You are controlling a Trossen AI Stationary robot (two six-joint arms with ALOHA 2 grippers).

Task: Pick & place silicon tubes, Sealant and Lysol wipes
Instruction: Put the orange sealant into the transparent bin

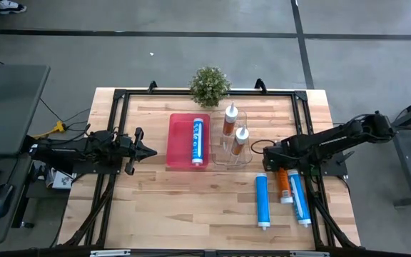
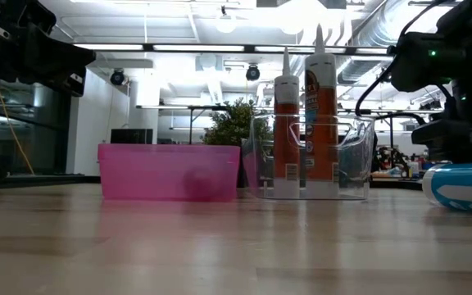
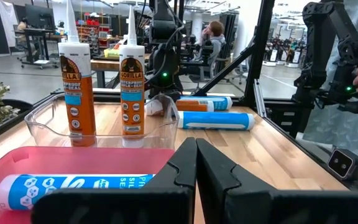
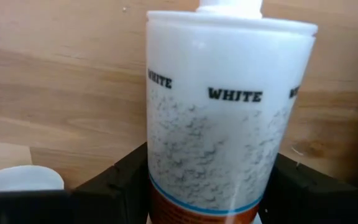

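Right jaws: the right gripper (image 1: 280, 170) has its fingers (image 4: 114, 180) flanking the orange sealant tube (image 4: 229, 118), closing around it.
Left jaws: the left gripper (image 1: 148, 150) is pinched closed, empty, beside the red tray (image 1: 178, 143).

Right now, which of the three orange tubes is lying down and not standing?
The orange tube under the right gripper, beside two blue tubes on the table. The other two orange tubes stand upright in the clear bin.
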